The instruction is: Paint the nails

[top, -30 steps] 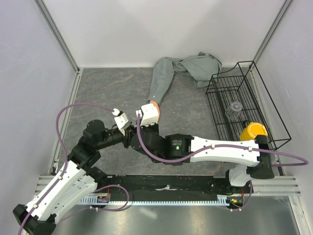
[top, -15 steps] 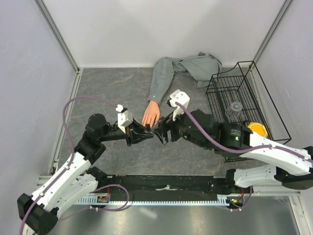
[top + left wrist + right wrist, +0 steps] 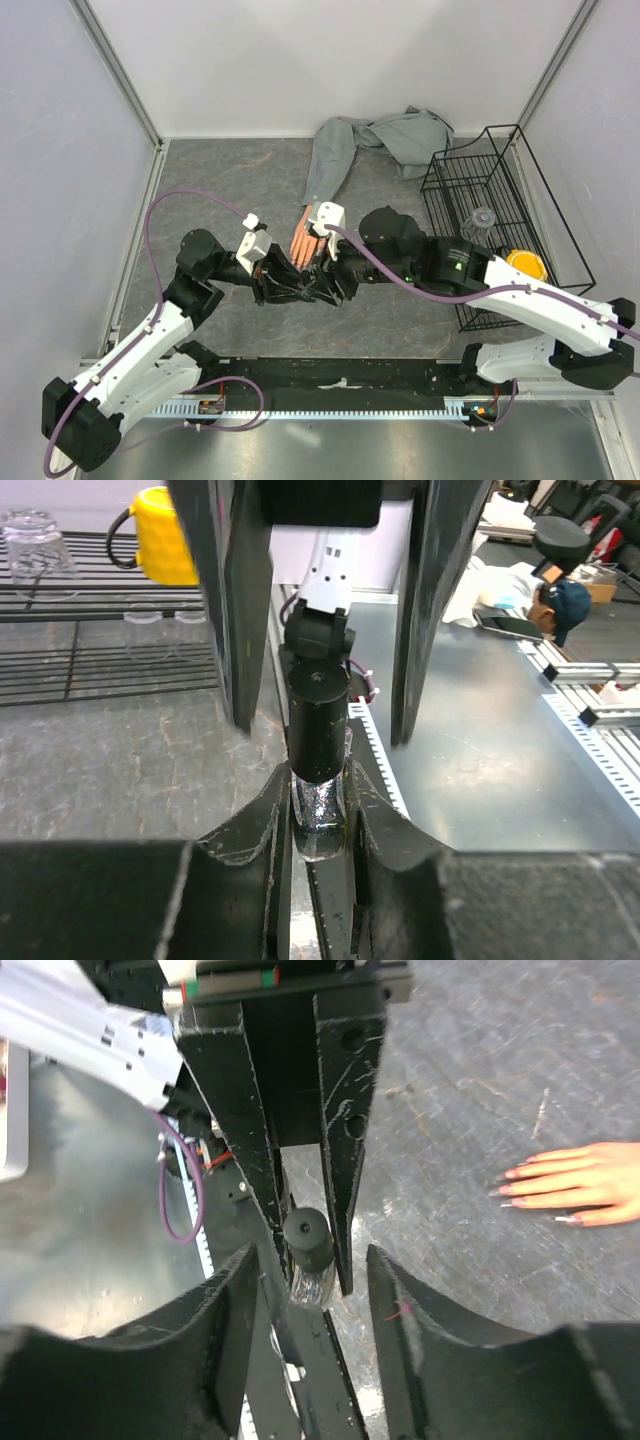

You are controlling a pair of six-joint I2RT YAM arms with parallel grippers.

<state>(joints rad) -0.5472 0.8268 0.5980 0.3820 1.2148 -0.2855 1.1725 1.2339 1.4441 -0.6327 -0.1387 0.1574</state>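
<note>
A peach mannequin hand [image 3: 303,240] with a grey sleeve [image 3: 328,170] lies palm down mid-table. Its pinkish nails [image 3: 510,1173] show at the right edge of the right wrist view. Just in front of the hand, my left gripper [image 3: 287,283] [image 3: 320,815] is shut on a small glittery bottle [image 3: 320,810] with a black cap [image 3: 318,720] [image 3: 307,1237]. My right gripper [image 3: 322,285] [image 3: 312,1295] faces it, open. Its fingers [image 3: 235,600] stand on either side of the cap with a gap on each side.
A black wire rack [image 3: 500,175] stands at the right with a clear glass [image 3: 481,222] and a yellow cup [image 3: 518,268] in it. The rest of the grey shirt [image 3: 405,135] is bunched at the back. White walls enclose the table.
My right arm swung from over the hand to the right, then came in facing the left gripper, its open fingers now flanking the bottle's cap. The left gripper shifted slightly right, still holding the bottle.
</note>
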